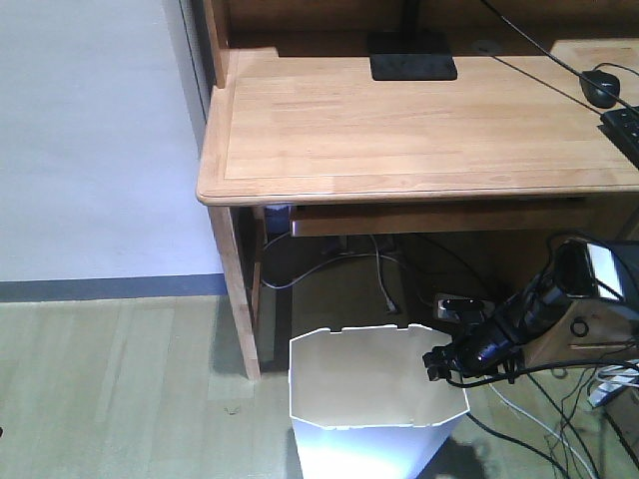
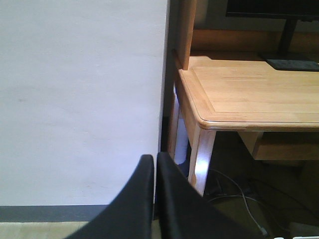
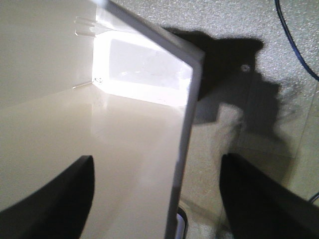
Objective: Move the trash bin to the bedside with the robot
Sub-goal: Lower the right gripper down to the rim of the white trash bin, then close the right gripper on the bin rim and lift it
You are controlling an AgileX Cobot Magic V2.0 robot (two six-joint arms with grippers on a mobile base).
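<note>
The bin (image 1: 369,384) stands upright on the floor (image 1: 120,389), mouth up, its long axis vertical and its walls narrowing toward the base. In the front view its octagonal rim spans wider left to right than front to back. It sits just in front of the desk (image 1: 399,130), below the desk's left half and near the left leg (image 1: 240,289), with its rear edge at the shadow under the top.

The right claw (image 1: 436,364) is at the bin's right rim. In the right wrist view its 2 fingers are spread wide and straddle the wall: 1 finger (image 3: 55,199) hangs inside the bin (image 3: 99,139), the other outside over the floor, and the rim edge (image 3: 187,124) runs up between them. Neither finger visibly touches the plastic, and the claw grips nothing.

The left claw (image 2: 154,158) has its 2 fingers pressed together with nothing between them. It faces a pale wall (image 2: 79,99) and the desk's left corner (image 2: 204,117).

Cables (image 1: 379,269) trail under the desk, and a power strip (image 1: 464,304) lies well to the right of the bin. On the desk top are a monitor base (image 1: 412,55), a mouse (image 1: 601,88) and a keyboard edge (image 1: 624,125).
</note>
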